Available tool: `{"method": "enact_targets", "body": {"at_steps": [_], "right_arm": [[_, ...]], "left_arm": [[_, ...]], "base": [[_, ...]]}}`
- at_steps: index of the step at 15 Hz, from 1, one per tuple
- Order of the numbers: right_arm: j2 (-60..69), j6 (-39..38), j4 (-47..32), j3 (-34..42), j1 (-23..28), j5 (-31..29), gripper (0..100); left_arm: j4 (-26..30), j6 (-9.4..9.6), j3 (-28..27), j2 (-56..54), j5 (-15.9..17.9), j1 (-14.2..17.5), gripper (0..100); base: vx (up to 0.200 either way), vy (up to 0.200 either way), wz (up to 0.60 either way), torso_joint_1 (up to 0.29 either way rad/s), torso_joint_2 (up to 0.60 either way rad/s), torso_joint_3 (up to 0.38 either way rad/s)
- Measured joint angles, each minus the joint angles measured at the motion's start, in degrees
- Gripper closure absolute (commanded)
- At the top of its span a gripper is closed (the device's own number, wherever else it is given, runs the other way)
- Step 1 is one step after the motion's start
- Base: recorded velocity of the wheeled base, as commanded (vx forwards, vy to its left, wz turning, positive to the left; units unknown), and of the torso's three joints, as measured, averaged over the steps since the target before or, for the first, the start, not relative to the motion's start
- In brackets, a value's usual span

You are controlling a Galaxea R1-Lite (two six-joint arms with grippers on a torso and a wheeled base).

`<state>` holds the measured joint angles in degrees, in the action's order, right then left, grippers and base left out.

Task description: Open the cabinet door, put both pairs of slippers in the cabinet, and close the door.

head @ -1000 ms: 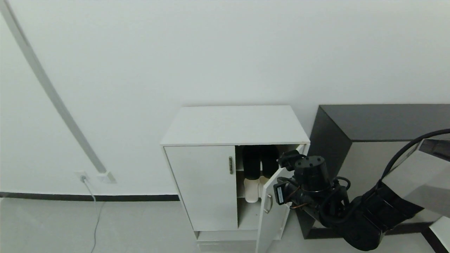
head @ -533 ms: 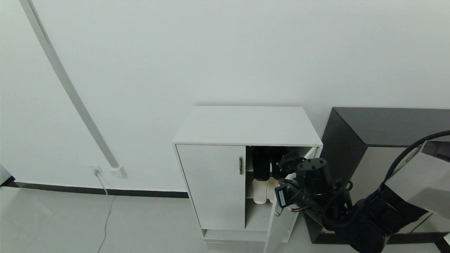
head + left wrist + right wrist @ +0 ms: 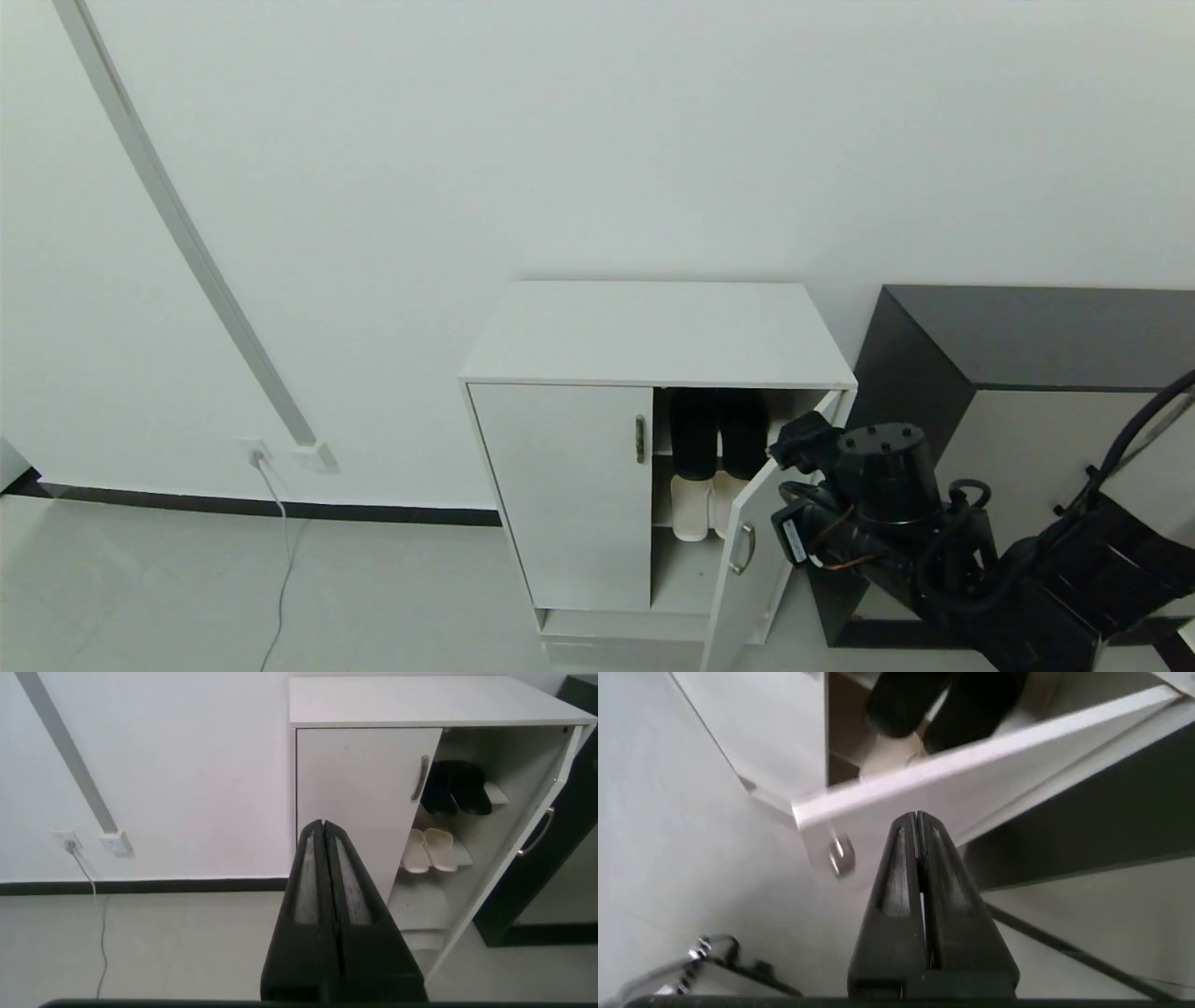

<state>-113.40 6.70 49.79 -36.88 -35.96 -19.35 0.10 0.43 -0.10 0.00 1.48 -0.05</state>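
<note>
The white cabinet stands against the wall with its left door closed and its right door swung partly open. Black slippers sit on the upper shelf and white slippers on the shelf below. My right gripper is shut and empty, its tip at the top edge of the open door, with the door handle beside it. My left gripper is shut on nothing and held back from the cabinet, facing the closed left door. Both pairs, black slippers and white slippers, show past it.
A dark cabinet stands right beside the white one, close behind the open door. A wall socket with a cable and a slanted grey conduit are on the left. Bare floor lies left of the cabinet.
The head camera shifted at first, sliding the scene right. Since then my right arm has drawn back to the right, uncovering the door, which keeps about the same angle.
</note>
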Motion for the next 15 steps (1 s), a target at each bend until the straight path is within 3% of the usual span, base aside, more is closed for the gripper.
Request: {"method": "enact_targets", "body": {"at_steps": [2,9,15], "right_arm": [[0.02,1.69,-1.27,1.44,0.39,0.20,100],[-1.90,3.04,-1.69,2.45,0.82,1.61,100],[-8.35,0.46,5.30,-1.51,0.74,1.51,100]], "left_arm": [[-0.10,-0.10,-0.01,0.00,0.00,0.00,100],[-0.10,-0.16,0.02,0.00,0.00,0.02,100],[-0.10,-0.16,0.00,0.00,0.02,0.00,100]], "base": [[0.200,0.000,0.00,-0.010,-0.01,0.002],[0.000,0.000,0.00,0.000,0.00,0.000],[0.000,0.000,0.00,0.000,0.00,0.000]]}}
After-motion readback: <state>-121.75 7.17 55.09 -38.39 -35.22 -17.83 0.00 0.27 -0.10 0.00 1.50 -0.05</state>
